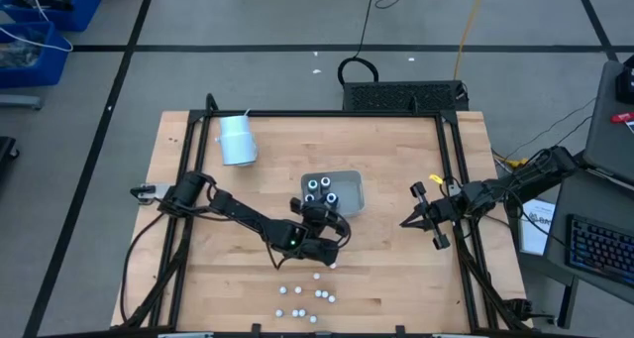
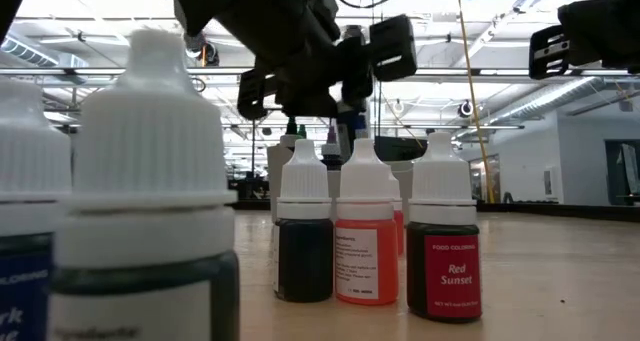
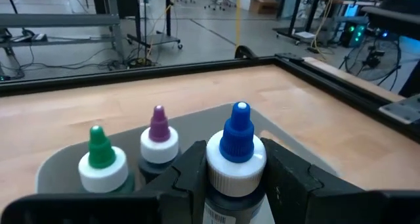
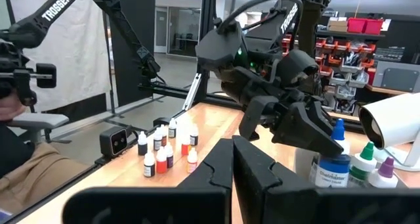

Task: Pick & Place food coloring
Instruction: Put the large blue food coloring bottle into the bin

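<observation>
The food coloring shows as two groups. Four round dark bottles with white caps stand in a clear tray, among them a blue-tipped one, a purple-tipped one and a green-tipped one. Several smaller bottles stand on the table near its near edge, and fill the low view. My left gripper is at the tray's near side, shut on the blue-tipped bottle. My right gripper waits shut to the right of the tray, touching nothing. My left gripper pinches the blue-tipped bottle between its two fingers, at the white cap and the top of the dark body. The fingers come about level from the table's near side. The bottle stands upright; whether its base rests in the tray I cannot tell.
A pale cylindrical cup lies toward the table's far left. A black frame runs along the table's edges. Bare wood lies between the tray and the small bottles, and to the tray's right.
</observation>
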